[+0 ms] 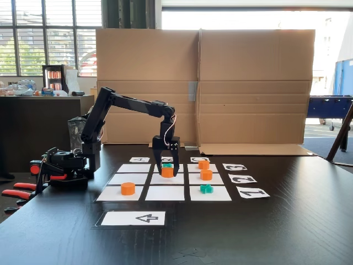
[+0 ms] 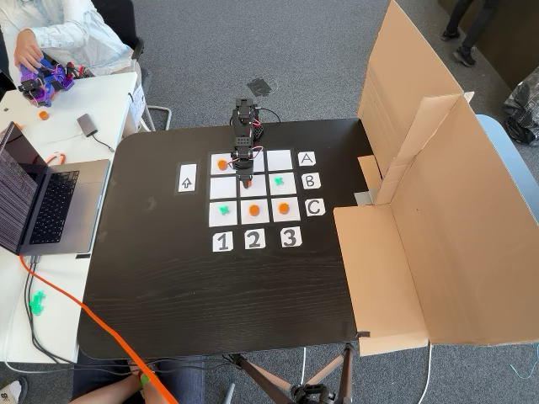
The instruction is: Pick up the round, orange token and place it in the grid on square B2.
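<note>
**Claw over an orange token at the grid's centre**

In a fixed view, the black arm reaches down over the grid [image 1: 134,179]. Its gripper [image 1: 167,167] points straight down at square B2 [image 1: 179,179], the centre cell. The round, orange token [image 1: 167,172] sits on that cell, between the two fingers. The fingers stand close on either side of the token; whether they press it I cannot tell.

Matte black plastic arm [image 1: 132,105], boxy joint segments, thin red and white wires looped at the wrist, black two-finger gripper [image 1: 166,167], dark base.
</note>
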{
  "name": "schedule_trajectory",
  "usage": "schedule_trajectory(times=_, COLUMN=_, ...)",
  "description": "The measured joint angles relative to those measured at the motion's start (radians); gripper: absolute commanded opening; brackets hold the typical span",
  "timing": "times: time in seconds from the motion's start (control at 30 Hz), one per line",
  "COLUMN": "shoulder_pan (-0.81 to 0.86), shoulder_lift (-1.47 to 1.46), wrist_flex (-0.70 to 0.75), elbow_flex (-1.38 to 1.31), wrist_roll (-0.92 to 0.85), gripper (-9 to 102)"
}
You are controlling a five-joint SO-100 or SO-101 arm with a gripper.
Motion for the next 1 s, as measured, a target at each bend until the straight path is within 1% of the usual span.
schedule_trajectory(times=0.3, shoulder_pan=-0.046, shoulder_lift=-0.020, wrist_flex=-0.006, elbow_flex=0.003, wrist_roll=0.021, gripper=-1)
schedule_trajectory(times=0.37, shoulder_pan=-0.046, shoulder_lift=-0.025, wrist_flex=-0.006, elbow_flex=0.003, wrist_roll=0.021, gripper=2)
schedule_trajectory(times=0.47, shoulder_pan=-0.046, shoulder_lift=-0.029, wrist_flex=-0.006, elbow_flex=0.017, wrist_roll=0.021, gripper=21)
schedule_trajectory(times=0.5, shoulder_pan=-0.046, shoulder_lift=-0.029, wrist_flex=-0.006, elbow_flex=0.026, wrist_roll=0.021, gripper=25)
schedule_trajectory(times=0.7, shoulder_pan=-0.046, shoulder_lift=-0.029, wrist_flex=-0.005, elbow_flex=0.055, wrist_roll=0.023, gripper=44)
schedule_trajectory(times=0.83, shoulder_pan=-0.028, shoulder_lift=-0.017, wrist_flex=-0.009, elbow_flex=0.081, wrist_roll=0.026, gripper=61)
schedule_trajectory(times=1.0, shoulder_pan=-0.005, shoulder_lift=0.153, wrist_flex=-0.078, elbow_flex=0.210, wrist_roll=0.014, gripper=74)
